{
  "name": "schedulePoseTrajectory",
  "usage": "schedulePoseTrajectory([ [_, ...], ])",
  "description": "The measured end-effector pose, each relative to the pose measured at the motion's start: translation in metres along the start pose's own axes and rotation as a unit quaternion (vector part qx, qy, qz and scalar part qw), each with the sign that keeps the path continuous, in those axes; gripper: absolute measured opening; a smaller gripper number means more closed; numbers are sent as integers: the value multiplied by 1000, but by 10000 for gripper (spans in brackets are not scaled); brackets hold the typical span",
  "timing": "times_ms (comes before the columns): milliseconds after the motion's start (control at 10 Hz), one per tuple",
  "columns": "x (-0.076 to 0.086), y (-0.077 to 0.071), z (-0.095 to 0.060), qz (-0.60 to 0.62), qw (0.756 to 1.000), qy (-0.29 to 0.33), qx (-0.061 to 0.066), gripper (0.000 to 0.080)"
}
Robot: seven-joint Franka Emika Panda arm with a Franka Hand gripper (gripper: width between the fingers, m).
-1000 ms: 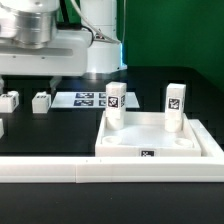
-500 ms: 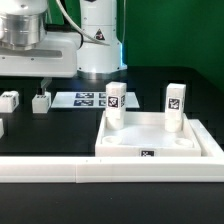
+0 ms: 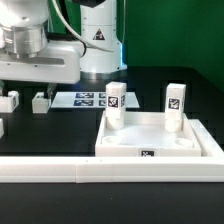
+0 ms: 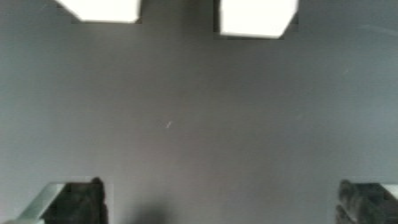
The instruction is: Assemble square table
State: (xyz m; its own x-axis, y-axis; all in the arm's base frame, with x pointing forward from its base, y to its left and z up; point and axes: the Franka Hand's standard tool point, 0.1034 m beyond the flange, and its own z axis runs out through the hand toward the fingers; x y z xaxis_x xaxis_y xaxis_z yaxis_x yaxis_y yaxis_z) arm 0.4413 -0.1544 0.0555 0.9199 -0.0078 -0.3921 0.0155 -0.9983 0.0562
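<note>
The square table slab (image 3: 160,142) lies at the exterior view's right, with a tag on its front edge. Two white tagged leg blocks stand upright in its back corners, one on the left (image 3: 115,104) and one on the right (image 3: 175,106). Two loose leg blocks (image 3: 40,101) (image 3: 10,100) lie at the exterior view's left. My gripper (image 3: 38,84) hangs just above them. In the wrist view the gripper (image 4: 221,205) is open and empty over the dark table. The two loose blocks (image 4: 102,8) (image 4: 258,15) show at the frame's edge, beyond the fingertips (image 4: 71,203).
The marker board (image 3: 85,99) lies flat between the loose blocks and the slab. A long white border rail (image 3: 110,172) runs along the front. The arm's white base (image 3: 100,45) stands behind. Another white piece (image 3: 2,127) shows at the left edge.
The arm has come down and forward over the two loose leg blocks. The blocks, the slab and its two legs have not moved.
</note>
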Motion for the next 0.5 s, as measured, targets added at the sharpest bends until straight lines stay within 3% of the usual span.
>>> schedulePoseTrajectory([
  [100,-3,-1,0,9,1000,-9,14,648],
  [500,-3,-1,1,7,1000,-9,15,648],
])
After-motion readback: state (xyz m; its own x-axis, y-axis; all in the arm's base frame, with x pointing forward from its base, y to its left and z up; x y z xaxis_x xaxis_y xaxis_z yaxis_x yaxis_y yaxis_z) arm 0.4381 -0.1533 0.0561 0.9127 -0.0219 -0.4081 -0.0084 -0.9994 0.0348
